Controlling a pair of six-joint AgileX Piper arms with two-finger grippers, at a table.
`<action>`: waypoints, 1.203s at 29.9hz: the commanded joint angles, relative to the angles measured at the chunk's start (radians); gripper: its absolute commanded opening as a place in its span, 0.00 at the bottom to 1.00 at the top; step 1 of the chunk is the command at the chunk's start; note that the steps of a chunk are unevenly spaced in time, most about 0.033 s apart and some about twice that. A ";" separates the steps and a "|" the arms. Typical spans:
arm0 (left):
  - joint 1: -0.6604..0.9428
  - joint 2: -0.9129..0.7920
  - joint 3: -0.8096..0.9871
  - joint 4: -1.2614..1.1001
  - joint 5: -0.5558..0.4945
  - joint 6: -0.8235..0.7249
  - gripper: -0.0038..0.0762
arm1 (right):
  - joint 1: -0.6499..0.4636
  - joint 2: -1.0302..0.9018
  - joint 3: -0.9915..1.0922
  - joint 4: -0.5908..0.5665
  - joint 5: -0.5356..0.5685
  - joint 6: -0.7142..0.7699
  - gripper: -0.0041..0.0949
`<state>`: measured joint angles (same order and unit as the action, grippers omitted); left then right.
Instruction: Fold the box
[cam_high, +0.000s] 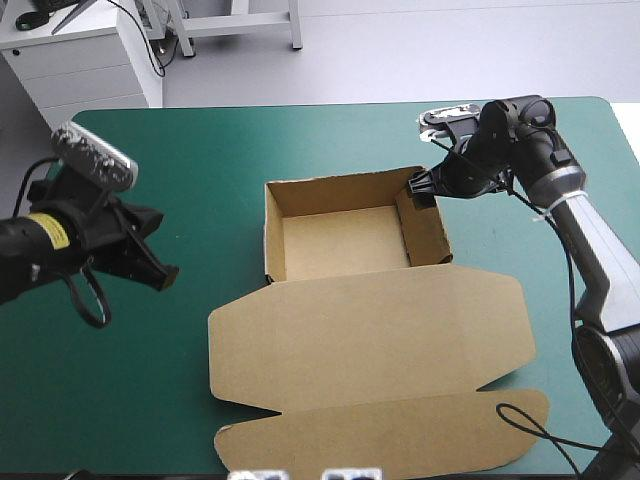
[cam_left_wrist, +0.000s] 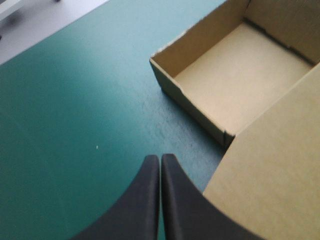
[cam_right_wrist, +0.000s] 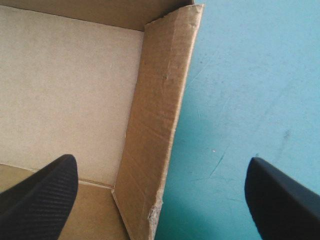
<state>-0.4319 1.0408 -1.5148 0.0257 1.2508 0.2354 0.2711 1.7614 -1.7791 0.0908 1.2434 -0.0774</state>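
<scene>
The brown box (cam_high: 345, 242) stands mid-table as an open tray with its walls raised. Its lid (cam_high: 370, 330) lies flat toward the table's front edge. My right gripper (cam_high: 420, 190) is open at the far end of the tray's right wall. In the right wrist view that wall (cam_right_wrist: 160, 100) runs between the spread fingers of the right gripper (cam_right_wrist: 160, 161), one over the tray floor, one over the cover. My left gripper (cam_high: 165, 277) is shut and holds nothing, well left of the box. In the left wrist view the left gripper (cam_left_wrist: 160, 157) points at bare cover beside the tray's near-left corner (cam_left_wrist: 227, 137).
Teal-green cover (cam_high: 200, 200) lies bare between my left gripper and the box. The lid's front flap (cam_high: 400, 435) reaches close to the table's front edge. A white cabinet (cam_high: 80, 60) stands beyond the far left corner.
</scene>
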 joint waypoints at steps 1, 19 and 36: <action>0.001 -0.108 0.153 0.019 0.036 -0.009 0.04 | -0.005 -0.051 -0.030 0.004 0.001 -0.010 0.88; 0.001 -0.463 0.790 0.117 -0.071 -0.190 0.04 | -0.005 0.009 -0.030 0.004 -0.007 -0.027 0.88; 0.001 -0.482 0.829 0.098 -0.081 -0.200 0.04 | -0.005 0.181 -0.030 0.019 -0.021 -0.026 0.26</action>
<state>-0.4319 0.5516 -0.6630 0.1302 1.2113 0.0444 0.2711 1.9934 -1.7801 0.1025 1.2356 -0.0960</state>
